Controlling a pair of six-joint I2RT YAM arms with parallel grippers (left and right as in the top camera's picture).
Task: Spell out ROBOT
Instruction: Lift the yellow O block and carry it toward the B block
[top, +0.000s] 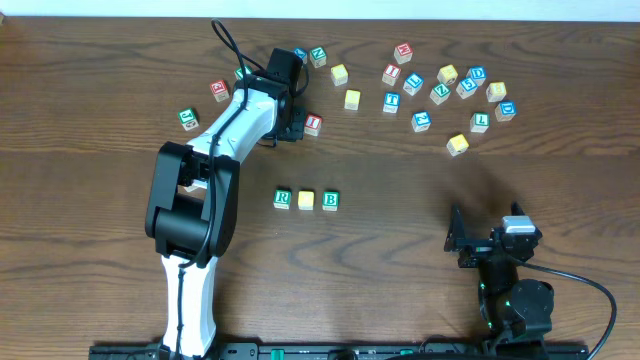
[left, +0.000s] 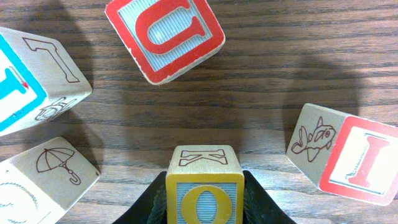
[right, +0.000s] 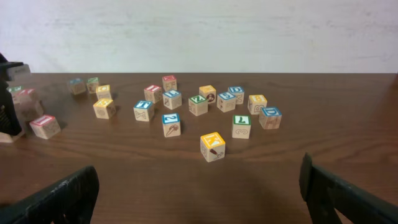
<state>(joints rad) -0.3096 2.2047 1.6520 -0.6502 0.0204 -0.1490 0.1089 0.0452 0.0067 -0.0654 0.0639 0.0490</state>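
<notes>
A: So, which step is judged to be in hand?

B: The second O is being fetched, as it seems. The left gripper (left: 204, 198) is closed on the yellow O cube (left: 200, 163), and its fingers (left: 152, 208) are pressed on both sides of it. This is seen toward the far edge of the worktop (top: 420, 280), left of the middle. Whether the cube is lifted off the wood cannot be told.

A: And what is laid down of the word?

B: Three cubes are set in a row about the middle of the worktop: the green R (top: 282, 199), a yellow-faced cube (top: 306, 199) and the green B (top: 330, 200). They are placed just beside each other. No cube is seen at the right of the B.

A: How can the step be done well?

B: The cube should be raised straight up first, because the red U cube (left: 165, 34) and the red I cube (left: 354, 158) lie near and could be pushed. Then it should be carried to the right of the B, kept in line with the row, and lowered flat before the fingers are loosened. The B must not be knocked.

A: And the other arm?

B: The right gripper (top: 470, 240) is held wide open with nothing in it, by the near right corner. The T is probably to be found among the scattered cubes (top: 414, 84) by the far right edge.
</notes>
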